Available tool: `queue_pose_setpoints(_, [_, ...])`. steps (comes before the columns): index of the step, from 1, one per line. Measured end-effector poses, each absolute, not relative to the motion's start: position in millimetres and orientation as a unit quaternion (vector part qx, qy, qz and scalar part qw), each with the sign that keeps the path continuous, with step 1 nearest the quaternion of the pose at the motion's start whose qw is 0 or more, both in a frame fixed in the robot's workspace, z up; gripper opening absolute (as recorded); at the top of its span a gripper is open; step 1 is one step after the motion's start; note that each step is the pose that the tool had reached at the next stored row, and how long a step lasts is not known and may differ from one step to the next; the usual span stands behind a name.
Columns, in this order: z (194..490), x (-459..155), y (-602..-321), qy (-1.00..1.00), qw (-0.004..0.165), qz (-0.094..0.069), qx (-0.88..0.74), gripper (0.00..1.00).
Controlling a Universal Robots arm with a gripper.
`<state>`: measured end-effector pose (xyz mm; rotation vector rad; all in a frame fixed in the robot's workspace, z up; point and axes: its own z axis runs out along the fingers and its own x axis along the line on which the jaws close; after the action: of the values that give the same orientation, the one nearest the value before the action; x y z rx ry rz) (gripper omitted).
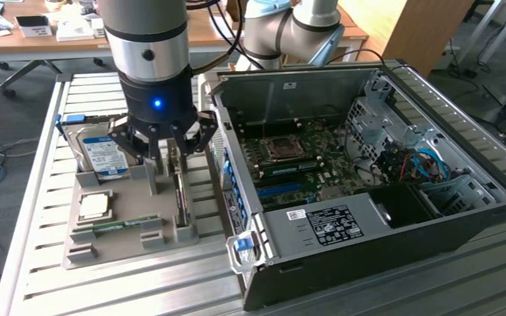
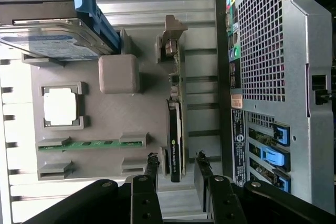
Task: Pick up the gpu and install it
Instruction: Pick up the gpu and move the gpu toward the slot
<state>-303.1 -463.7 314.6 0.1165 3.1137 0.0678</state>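
The gpu (image 2: pixel 176 124) stands on edge in a slot of the grey holder tray (image 2: pixel 94 124), dark face to one side and silver bracket (image 2: pixel 170 38) at its far end. In the exterior view the gpu (image 1: pixel 181 194) is a thin upright card just under my gripper (image 1: pixel 167 143). In the wrist view my gripper (image 2: pixel 177 163) is open, its two black fingertips (image 2: pixel 152 163) standing on either side of the card's near end with a gap at each side, holding nothing.
The tray (image 1: pixel 139 217) also holds a hard drive (image 1: pixel 102 157), a square processor (image 1: pixel 95 205), a green memory stick (image 1: pixel 116 225) and a grey post (image 2: pixel 119 73). The open computer case (image 1: pixel 367 178) stands close on the exterior view's right, motherboard (image 1: pixel 306 164) exposed.
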Motion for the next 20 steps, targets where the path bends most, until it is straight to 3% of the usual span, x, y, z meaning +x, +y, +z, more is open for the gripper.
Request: queue_pose_setpoints(20, [305.5,-298.9,-463.6,0.999,0.012,0.022,0.037,0.42])
